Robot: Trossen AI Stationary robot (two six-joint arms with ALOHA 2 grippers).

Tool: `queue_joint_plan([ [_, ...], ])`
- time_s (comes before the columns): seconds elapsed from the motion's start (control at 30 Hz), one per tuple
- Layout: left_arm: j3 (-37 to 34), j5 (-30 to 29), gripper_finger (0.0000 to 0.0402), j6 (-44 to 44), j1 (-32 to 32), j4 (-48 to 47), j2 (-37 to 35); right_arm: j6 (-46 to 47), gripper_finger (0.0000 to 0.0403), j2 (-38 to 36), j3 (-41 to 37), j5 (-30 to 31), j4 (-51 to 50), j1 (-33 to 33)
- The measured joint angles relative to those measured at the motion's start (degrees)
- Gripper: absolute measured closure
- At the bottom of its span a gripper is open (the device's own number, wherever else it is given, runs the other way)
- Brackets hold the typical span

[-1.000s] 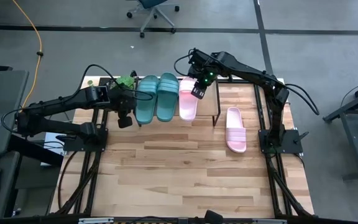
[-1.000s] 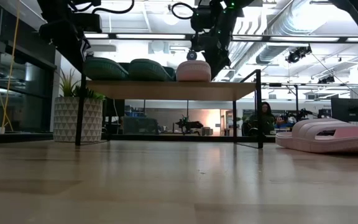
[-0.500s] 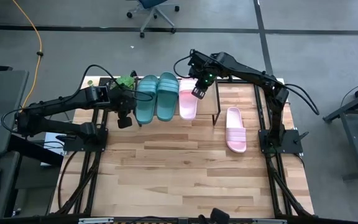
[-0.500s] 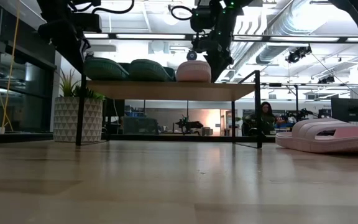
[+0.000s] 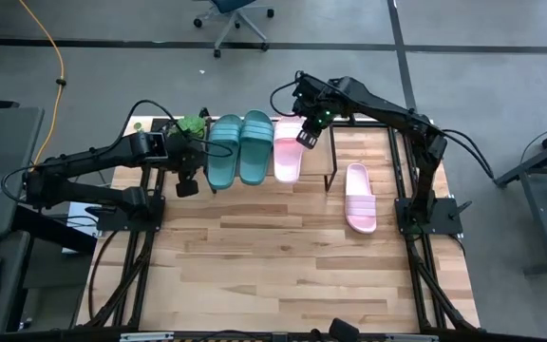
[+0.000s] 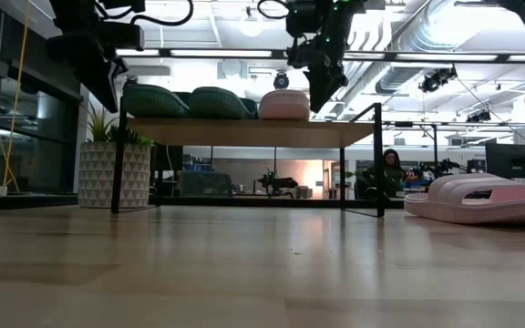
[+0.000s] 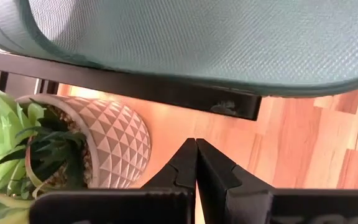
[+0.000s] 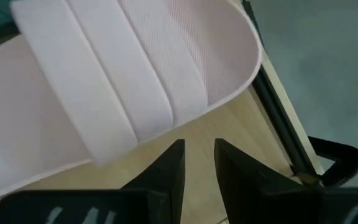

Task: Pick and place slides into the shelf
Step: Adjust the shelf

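Observation:
Two dark teal slides (image 5: 221,152) (image 5: 254,147) and one pale pink slide (image 5: 288,152) lie side by side, soles down, on the shelf (image 5: 319,161). A second pink slide (image 5: 360,198) lies sole down on the tabletop at the right. My right gripper (image 8: 199,155) hovers open just above the shelf's pink slide (image 8: 135,81), beside its right edge, with nothing between its fingers. My left gripper (image 7: 196,163) is shut and empty at the shelf's left end (image 5: 187,187), beside the outer teal slide (image 7: 197,37).
A potted green plant (image 7: 98,146) in a white patterned pot stands at the table's far left corner, beside the left gripper. The shelf's black legs (image 6: 117,164) (image 6: 378,159) stand on the table. Bare tabletop (image 5: 273,256) stretches toward the near edge.
My right gripper has risen a little above the pink slide on the shelf and shifted slightly toward the table's right edge, its fingers the same distance apart. The slides have stayed where they were.

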Motion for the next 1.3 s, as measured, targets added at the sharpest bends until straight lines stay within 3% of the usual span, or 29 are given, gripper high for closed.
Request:
queue_joint_plan([
  [0.37,0.0,-3.4,0.0402,-0.3,0.0,0.4,0.0,2.0,0.0324,-1.5,0.0,-1.0,0.6,-2.1],
  [0.6,0.0,-3.4,0.0402,-0.5,0.0,0.6,0.0,4.5,0.0324,-1.3,-0.1,-3.4,8.3,-6.3],
  [0.93,0.0,-3.3,0.0402,-0.6,0.0,2.4,0.0,5.8,0.0324,0.8,-0.1,-6.9,9.0,-9.2],
  [1.1,0.0,-3.2,0.0402,-0.7,0.0,2.4,0.0,5.5,0.0324,2.0,-0.1,-3.5,9.4,-9.2],
  [1.3,0.0,-2.8,0.0402,-0.9,0.0,2.4,0.0,5.5,0.0324,2.7,-0.1,-4.3,7.7,-9.9],
])
